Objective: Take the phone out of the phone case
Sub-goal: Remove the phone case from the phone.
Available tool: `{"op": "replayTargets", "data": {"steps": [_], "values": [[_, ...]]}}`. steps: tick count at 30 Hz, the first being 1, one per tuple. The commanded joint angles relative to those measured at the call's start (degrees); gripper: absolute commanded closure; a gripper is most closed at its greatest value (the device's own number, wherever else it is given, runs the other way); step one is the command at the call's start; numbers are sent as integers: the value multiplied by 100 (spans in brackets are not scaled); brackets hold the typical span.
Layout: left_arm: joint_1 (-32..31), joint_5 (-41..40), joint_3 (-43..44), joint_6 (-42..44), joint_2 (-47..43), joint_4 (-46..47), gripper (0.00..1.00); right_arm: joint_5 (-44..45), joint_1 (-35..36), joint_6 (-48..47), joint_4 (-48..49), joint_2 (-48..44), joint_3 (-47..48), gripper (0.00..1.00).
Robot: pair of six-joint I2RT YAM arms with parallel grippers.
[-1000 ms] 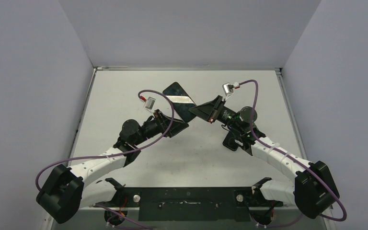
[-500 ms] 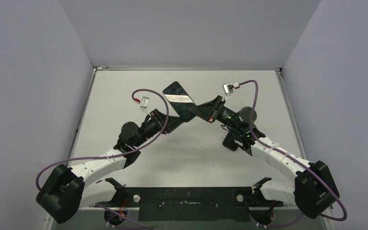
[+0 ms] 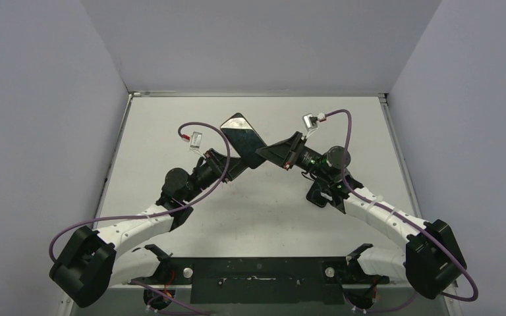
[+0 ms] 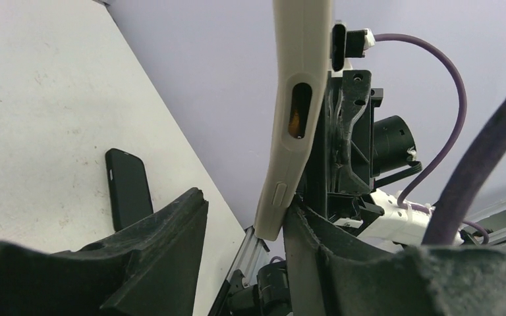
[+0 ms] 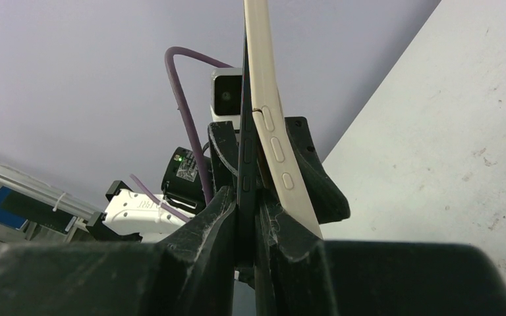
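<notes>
Phone (image 3: 242, 139) clamped in right hand (image 5: 249, 197); left hand (image 4: 244, 205) spread loosely around cream case (image 4: 300, 66).

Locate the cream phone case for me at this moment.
The phone case is off the table, centre-far in the top view, between the left claw and the right claw, which pinches the phone beside it.

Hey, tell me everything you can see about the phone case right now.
The phone case is cream, smooth and plastic-looking, with three raised buttons on one long edge and an oval cutout on another. It is held roughly flat in the air above the table, with the dark phone partly in it; one edge looks peeled away from the phone. The right gripper pinches the phone beside it; the left gripper has a finger on either side.
</notes>
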Motion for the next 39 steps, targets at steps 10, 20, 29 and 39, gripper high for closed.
{"op": "replayTargets", "data": {"steps": [10, 20, 29, 39], "values": [[735, -22, 254, 90, -144, 518, 77, -644, 202, -286, -61, -144, 202, 100], [968, -114, 534, 991, -255, -411, 100, -886, 194, -539, -563, -149, 380, 100], [969, -1110, 747, 2480, -548, -1702, 100, -888, 186, -564, -637, -206, 357, 100], [1030, -1763, 876, 3199, -724, -2811, 100, -854, 99, -643, -835, -300, 356, 100]]}}
